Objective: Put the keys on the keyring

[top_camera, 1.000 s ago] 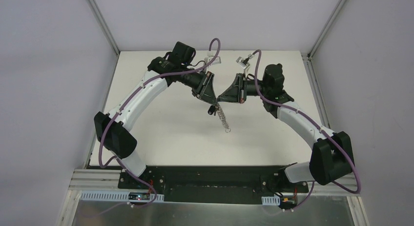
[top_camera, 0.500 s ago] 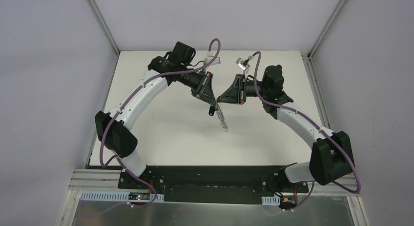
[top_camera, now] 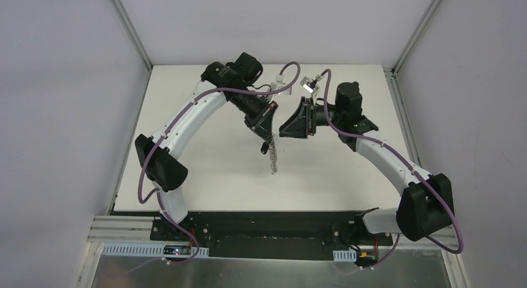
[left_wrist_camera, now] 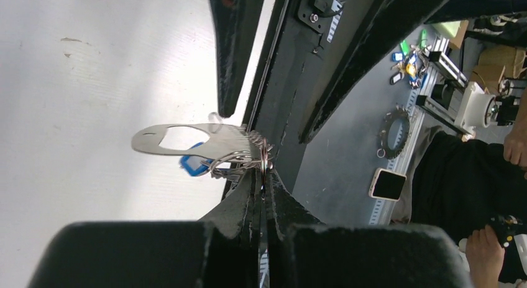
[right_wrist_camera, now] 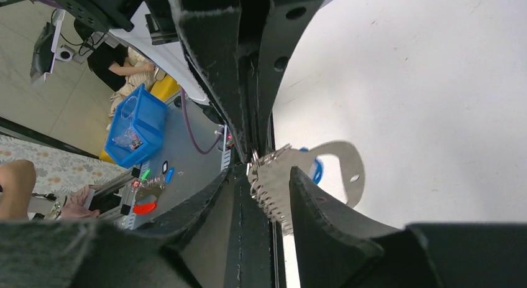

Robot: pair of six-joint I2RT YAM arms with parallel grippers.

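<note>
The left pincer [left_wrist_camera: 263, 176] is clamped shut on the keyring [left_wrist_camera: 180, 140], which hangs above the white worktop [top_camera: 205, 170], a blue key tag [left_wrist_camera: 196, 166] behind it. The right pincer [right_wrist_camera: 268, 176] stands open just beside the keyring's clips [right_wrist_camera: 271, 195].

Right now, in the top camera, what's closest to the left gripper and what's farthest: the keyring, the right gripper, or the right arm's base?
1. keyring: pinched in the left gripper, hanging from it.
2. right gripper: just to its right, not touching.
3. right arm's base: far off at the table's near right edge.
</note>
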